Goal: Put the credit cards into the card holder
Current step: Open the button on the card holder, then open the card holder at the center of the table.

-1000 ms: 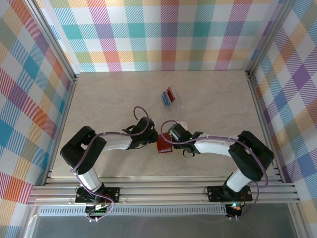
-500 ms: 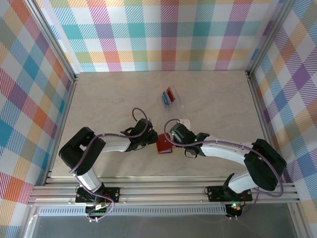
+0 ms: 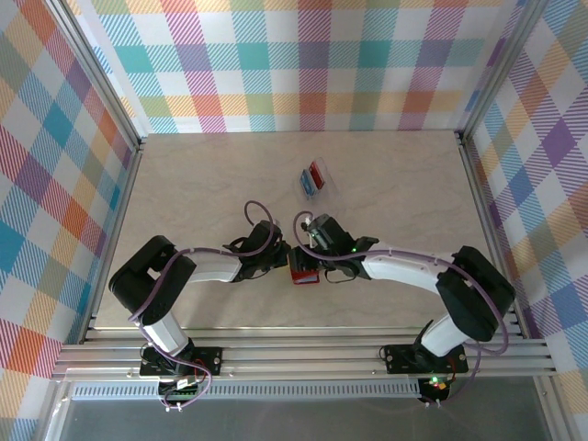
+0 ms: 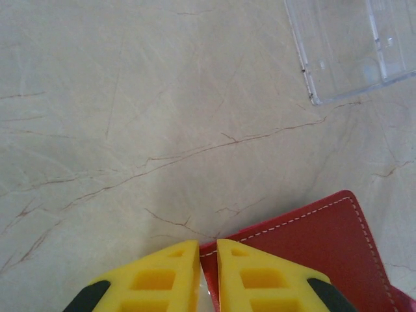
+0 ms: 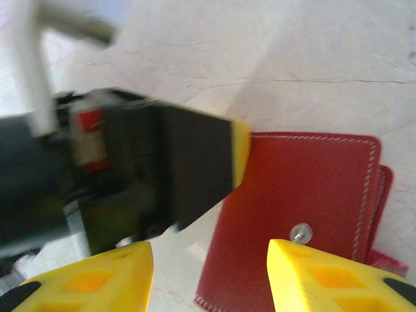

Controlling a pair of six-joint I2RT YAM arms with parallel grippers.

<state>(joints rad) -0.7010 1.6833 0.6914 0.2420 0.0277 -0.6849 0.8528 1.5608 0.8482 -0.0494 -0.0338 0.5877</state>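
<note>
1. We see the left gripper (image 4: 207,248) all but closed, its yellow fingers pinching a corner edge of the card holder (image 4: 312,247).
2. The right gripper (image 5: 209,250) hangs just above the card holder with its fingers set wide apart. It grips nothing, and the snap stud (image 5: 300,231) on the red cover lies beside one finger.
3. From above, we find the card holder flat on the table (image 3: 202,184), with the two grippers meeting over it.
4. The credit cards (image 3: 314,178), one blue and one red, sit in a clear case (image 3: 327,190) well beyond the card holder's far side.
</note>
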